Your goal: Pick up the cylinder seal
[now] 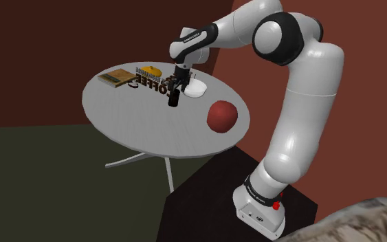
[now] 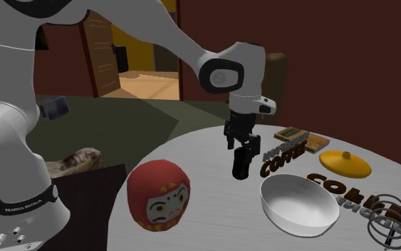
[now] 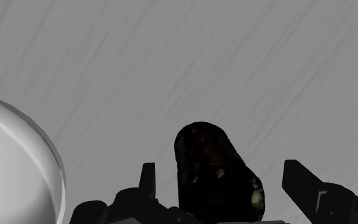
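The cylinder seal (image 1: 173, 100) (image 2: 241, 165) (image 3: 217, 170) is a small, dark, nearly black cylinder standing upright on the round grey table (image 1: 137, 120) (image 2: 199, 146). My black gripper (image 1: 176, 88) (image 2: 243, 148) (image 3: 218, 167) hangs straight over it. In the wrist view the two fingers stand apart on either side of the seal's upper part, with a gap showing between each finger and the seal. The gripper is open and holds nothing.
A white bowl (image 1: 196, 87) (image 2: 298, 203) (image 3: 12, 165) sits close beside the seal. A red round doll (image 1: 221, 115) (image 2: 159, 196) stands near the table edge. Brown COFFEE letters (image 1: 152, 84) (image 2: 284, 155), a yellow lid (image 2: 345, 162) and a flat book (image 1: 116, 77) lie farther back.
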{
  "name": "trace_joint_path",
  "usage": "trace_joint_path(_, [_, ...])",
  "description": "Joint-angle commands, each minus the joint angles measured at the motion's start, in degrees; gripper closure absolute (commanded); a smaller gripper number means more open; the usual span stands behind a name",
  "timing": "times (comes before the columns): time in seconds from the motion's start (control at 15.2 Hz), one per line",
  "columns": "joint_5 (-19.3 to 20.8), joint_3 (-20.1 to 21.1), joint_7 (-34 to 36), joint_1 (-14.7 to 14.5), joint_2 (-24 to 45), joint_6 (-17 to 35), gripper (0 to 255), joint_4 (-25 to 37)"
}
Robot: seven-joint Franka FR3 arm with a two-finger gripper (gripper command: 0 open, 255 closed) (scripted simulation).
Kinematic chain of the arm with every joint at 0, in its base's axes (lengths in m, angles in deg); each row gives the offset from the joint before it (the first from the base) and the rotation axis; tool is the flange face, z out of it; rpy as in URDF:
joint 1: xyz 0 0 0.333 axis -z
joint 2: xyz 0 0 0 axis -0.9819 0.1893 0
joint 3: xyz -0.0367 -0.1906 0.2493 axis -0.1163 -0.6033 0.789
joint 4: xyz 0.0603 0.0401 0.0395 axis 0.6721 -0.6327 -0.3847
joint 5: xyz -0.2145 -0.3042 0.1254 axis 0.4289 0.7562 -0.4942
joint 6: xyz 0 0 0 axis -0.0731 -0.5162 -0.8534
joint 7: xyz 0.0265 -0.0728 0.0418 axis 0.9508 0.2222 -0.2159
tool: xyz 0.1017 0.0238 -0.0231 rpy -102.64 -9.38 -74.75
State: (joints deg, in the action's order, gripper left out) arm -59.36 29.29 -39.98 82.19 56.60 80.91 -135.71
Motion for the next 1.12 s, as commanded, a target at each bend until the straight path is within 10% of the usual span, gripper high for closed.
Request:
trace_joint_path(0.0, [-0.2,0.1,-0.1,0.0,0.8,1.4,0,-0.5])
trace_joint_path(0.2, [-0.4,0.2,-0.3,0.1,1.5,2.4,0,-0.8])
trace_joint_path(0.26, [-0.5,0.2,-0.3,0.1,1.6,2.3,255,-0.7])
trace_joint_path(1.06, [-0.1,0.1,0.0,0.0,0.2,0.5,255,-0.2])
